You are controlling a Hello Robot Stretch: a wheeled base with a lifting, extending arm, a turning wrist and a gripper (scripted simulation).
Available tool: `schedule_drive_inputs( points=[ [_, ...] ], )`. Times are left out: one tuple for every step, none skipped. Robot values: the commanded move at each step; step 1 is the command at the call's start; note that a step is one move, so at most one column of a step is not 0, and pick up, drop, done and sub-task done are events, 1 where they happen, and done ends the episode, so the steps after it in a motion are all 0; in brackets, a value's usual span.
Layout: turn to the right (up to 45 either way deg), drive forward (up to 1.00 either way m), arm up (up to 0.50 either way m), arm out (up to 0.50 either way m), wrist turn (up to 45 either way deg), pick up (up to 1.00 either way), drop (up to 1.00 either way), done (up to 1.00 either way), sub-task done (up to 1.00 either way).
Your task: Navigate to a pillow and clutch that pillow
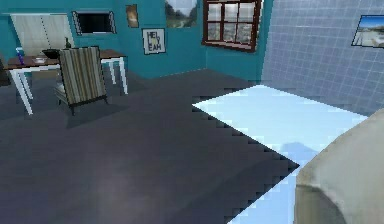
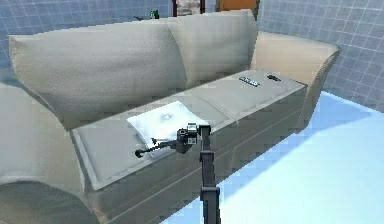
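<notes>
In the arm side view a beige two-seat sofa [image 2: 100, 60] runs across the frame from lower left to upper right. On its left-hand seat cushion, just left of centre, lies a flat white square thing [image 2: 160, 121] with a faint grey mark on it. Its shape does not settle whether it is the pillow. The arm [image 2: 208, 185] rises as a dark bar from the bottom edge right of the middle and ends over the front of that same cushion. The gripper [image 2: 141, 153] points left from the arm's top, just below and in front of the white thing. The seat cushion lies right behind the fingers [image 2: 155, 148], so I cannot tell whether the gripper holds anything or touches the white thing. Two small dark things [image 2: 250, 81] lie on the right-hand seat cushion, well apart from the gripper. A pale blue rug [image 2: 320, 170] shows at lower right, and a grey tiled wall [image 2: 330, 20] at upper right.

In the forward view the sofa's rounded arm [image 1: 345, 185] fills the lower right corner. The pale blue rug [image 1: 270, 115] spreads from it over a dark floor [image 1: 120, 160]. At upper left a white-legged table [image 1: 30, 68] stands against a teal wall [image 1: 20, 20], with a striped chair [image 1: 82, 75] just in front of it. A wood-framed window [image 1: 232, 22] sits at upper centre-right, and a framed picture [image 1: 154, 40] hangs left of it.
</notes>
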Motion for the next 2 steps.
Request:
schedule_drive_inputs(
  points=[
    [0.0,0.00,-0.10,0.00,0.0,0.00,0.00,0.00,0.00],
    [0.0,0.00,0.10,0.00,0.0,0.00,0.00,0.00,0.00]
  ],
)
